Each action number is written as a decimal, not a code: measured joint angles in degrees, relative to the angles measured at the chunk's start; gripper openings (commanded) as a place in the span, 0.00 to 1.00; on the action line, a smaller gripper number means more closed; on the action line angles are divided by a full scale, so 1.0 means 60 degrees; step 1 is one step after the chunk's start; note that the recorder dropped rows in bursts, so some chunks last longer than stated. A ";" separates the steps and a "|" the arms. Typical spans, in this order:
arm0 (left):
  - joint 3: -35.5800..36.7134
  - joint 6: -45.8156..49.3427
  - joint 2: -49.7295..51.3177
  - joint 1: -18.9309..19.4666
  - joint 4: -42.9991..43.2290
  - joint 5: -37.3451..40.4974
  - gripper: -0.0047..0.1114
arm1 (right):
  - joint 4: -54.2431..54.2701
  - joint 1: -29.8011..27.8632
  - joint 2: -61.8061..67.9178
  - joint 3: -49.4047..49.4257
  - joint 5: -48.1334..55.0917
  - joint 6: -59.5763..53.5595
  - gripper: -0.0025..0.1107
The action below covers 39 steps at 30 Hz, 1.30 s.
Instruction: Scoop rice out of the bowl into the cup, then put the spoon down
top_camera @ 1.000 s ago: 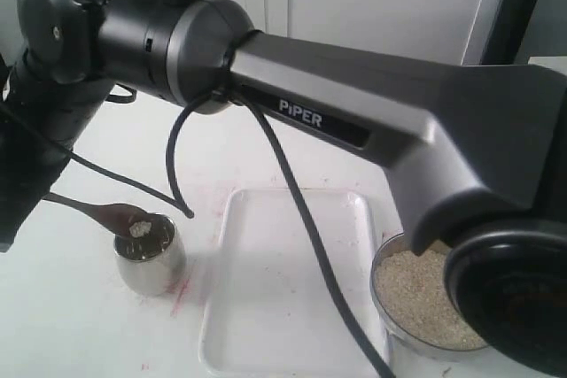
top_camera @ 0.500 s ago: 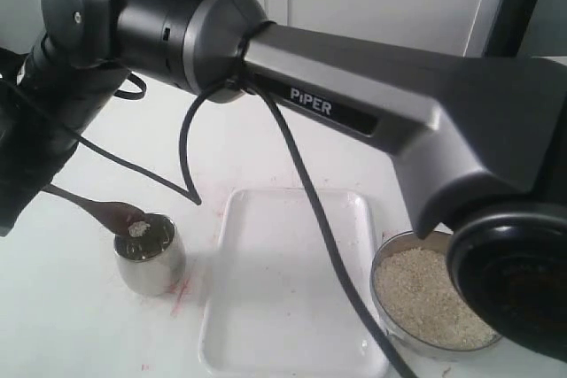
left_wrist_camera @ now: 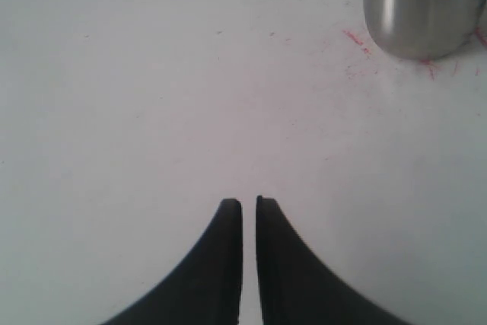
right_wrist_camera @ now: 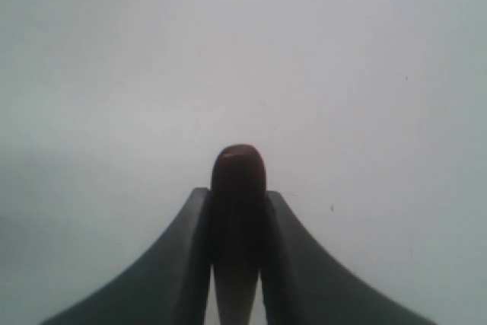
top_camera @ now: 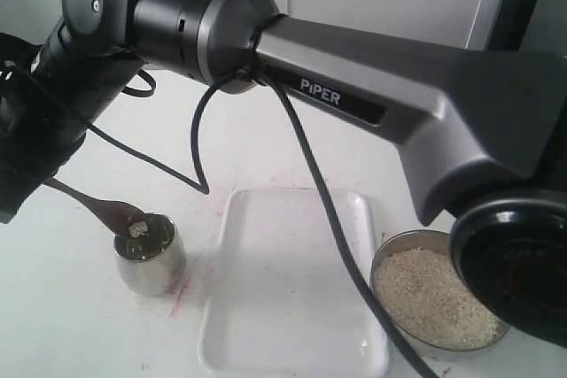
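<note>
Right tool [right_wrist_camera: 237,195] clamped on the handle end of the spoon [top_camera: 115,212], judged light, stiff and liable to swivel, rice [top_camera: 138,229] on its tip at the rim of the cup [top_camera: 151,258]; left tool [left_wrist_camera: 249,205] closed, empty.

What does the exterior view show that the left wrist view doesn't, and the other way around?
Only the exterior view: the spoon holding a little rice over the cup, the white tray, the bowl of rice, and the long dark arm. Only the left wrist view: the left gripper, jaws nearly together and empty. Both: the cup, the white table and the red marks beside the cup.
</note>
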 measured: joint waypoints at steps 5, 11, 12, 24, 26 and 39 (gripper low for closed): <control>0.0000 0.0000 0.0000 0.0000 0.0000 0.0000 0.16 | 0.0000 0.0000 0.0000 0.0000 0.0019 -0.0037 0.02; 0.0000 0.0000 0.0000 0.0000 0.0000 0.0000 0.16 | 0.0058 -0.0052 0.0000 0.0000 0.0019 -0.0071 0.02; 0.0000 0.0000 0.0000 0.0000 0.0000 0.0000 0.16 | 0.0123 -0.0056 0.0000 0.0000 0.0019 -0.0071 0.02; 0.0000 0.0000 0.0000 0.0000 0.0000 0.0000 0.16 | 0.0499 -0.0283 0.0000 0.0000 0.0053 -0.0110 0.02; 0.0000 0.0000 0.0000 0.0000 0.0000 0.0000 0.16 | 0.0551 -0.0279 0.0000 0.0000 0.0053 -0.0169 0.02; 0.0000 0.0000 0.0000 0.0000 0.0000 0.0000 0.16 | 0.0733 -0.0279 0.0000 0.0000 0.0071 -0.0356 0.02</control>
